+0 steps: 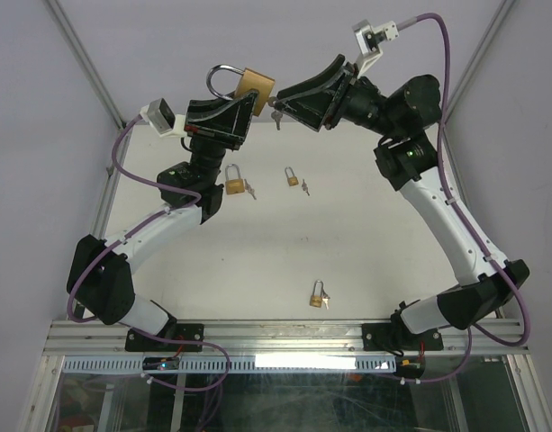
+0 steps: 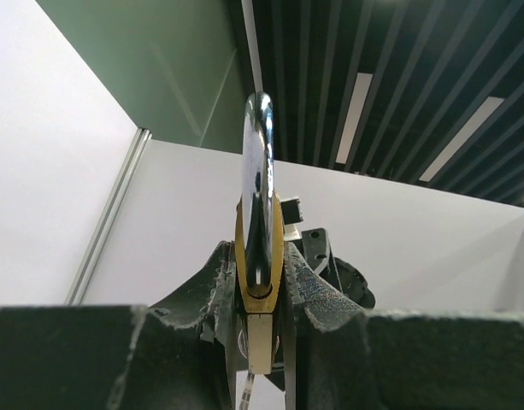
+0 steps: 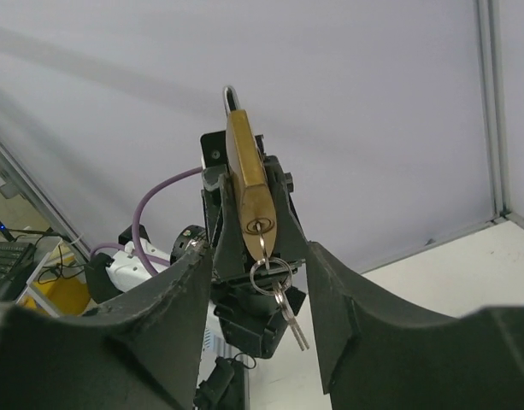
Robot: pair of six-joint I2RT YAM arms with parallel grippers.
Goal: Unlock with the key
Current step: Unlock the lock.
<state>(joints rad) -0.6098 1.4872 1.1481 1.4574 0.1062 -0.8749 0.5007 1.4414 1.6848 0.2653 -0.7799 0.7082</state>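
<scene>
A left gripper (image 1: 242,105) is clamped on the sides of a brass padlock (image 1: 255,85), holding it up in the air above the far part of a white table (image 1: 375,261). In the left wrist view the padlock (image 2: 260,329) is seen edge-on between the two dark fingers (image 2: 212,295), its silver shackle pointing up. A right gripper (image 1: 281,101) faces it from the other side with its jaws spread. In the right wrist view its fingers (image 3: 330,278) stand apart on either side of the padlock's lower end and touch nothing. A key (image 3: 259,237) sits in the keyhole in the bottom of the padlock (image 3: 247,184). A ring (image 3: 269,275) with spare keys (image 3: 292,323) hangs from that key. Three small padlocks lie on the table, well apart from the grippers: two near the middle (image 1: 233,183) (image 1: 293,176) and one nearer the arm bases (image 1: 319,294).
</scene>
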